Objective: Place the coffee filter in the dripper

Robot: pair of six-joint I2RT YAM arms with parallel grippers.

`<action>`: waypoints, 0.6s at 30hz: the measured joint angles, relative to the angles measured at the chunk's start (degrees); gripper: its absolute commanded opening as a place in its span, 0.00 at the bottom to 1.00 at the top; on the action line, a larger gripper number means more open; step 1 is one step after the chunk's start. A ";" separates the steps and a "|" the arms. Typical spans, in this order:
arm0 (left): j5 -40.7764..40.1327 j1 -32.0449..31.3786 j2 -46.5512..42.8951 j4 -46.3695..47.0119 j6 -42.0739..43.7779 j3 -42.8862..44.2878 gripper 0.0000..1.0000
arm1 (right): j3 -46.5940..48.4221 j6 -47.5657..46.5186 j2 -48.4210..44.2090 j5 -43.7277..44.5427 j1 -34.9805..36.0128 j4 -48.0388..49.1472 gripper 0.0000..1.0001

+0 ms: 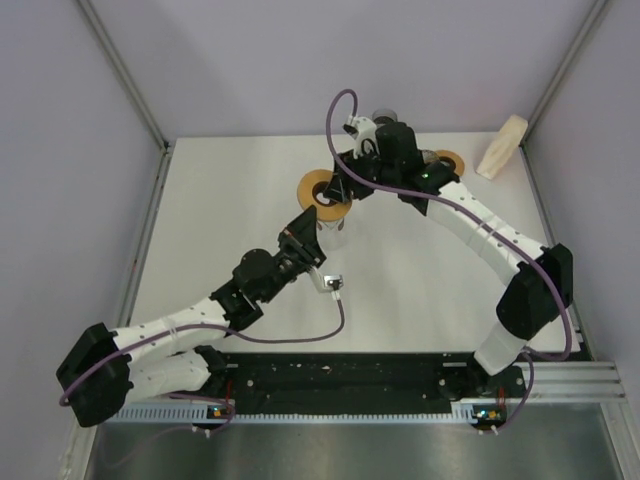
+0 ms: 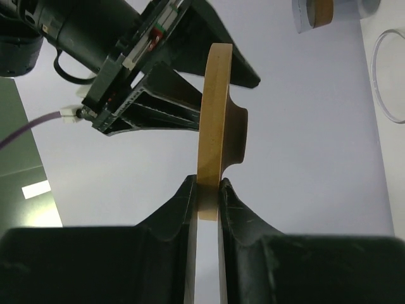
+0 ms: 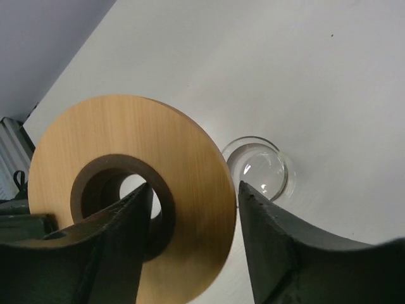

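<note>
White counter (image 1: 230, 200), lavender walls, aluminium frame posts at the corners. The coffee filter (image 1: 502, 146), a beige wedge-shaped piece, lies at the far right corner of the counter by the right wall. It is well apart from both hands and nothing touches it.

Near it, to the left, a second wooden ring (image 1: 459, 160) sits on a clear glass piece. R arm reaches past it toward the ctr.

At far ctr a wooden ring (image 1: 312, 186) w/ a dark hub and open hole is held up off the counter. L hand (image 2: 207, 196) is clamped on its rim, one finger on each flat face, ring seen edge-on in the left wrist view. R hand (image 3: 195, 190) has its fingers spread across the ring's band, one at the hole and the other just past the outer rim. Can't tell whether they press on it.

A clear glass cup (image 3: 259, 172) stands upright on the counter below the ring.

Small red-green patch on the R hand's body in the left wrist view, too small to read.
</note>
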 measured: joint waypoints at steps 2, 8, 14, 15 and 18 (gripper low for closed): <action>-0.02 0.02 0.00 -0.39 0.02 0.00 0.00 | 1.29 0.04 1.51 -0.17 0.44 -0.20 0.22; -1.70 -0.07 -1.27 -3.93 -0.02 -0.07 0.80 | 2.36 0.13 2.12 2.71 1.09 -1.73 0.00; -13.42 -0.79 -0.24 -26.38 -11.96 13.70 0.99 | 3.21 -1.03 2.99 7.67 0.59 -4.85 0.00; -15.28 -0.76 1.07 -33.38 -16.39 19.30 0.98 | 3.50 -1.20 3.41 8.44 0.26 -5.09 0.00; -18.47 -0.48 6.03 -53.16 -32.87 39.04 0.98 | 4.79 -2.14 5.42 10.16 -0.52 -5.92 0.00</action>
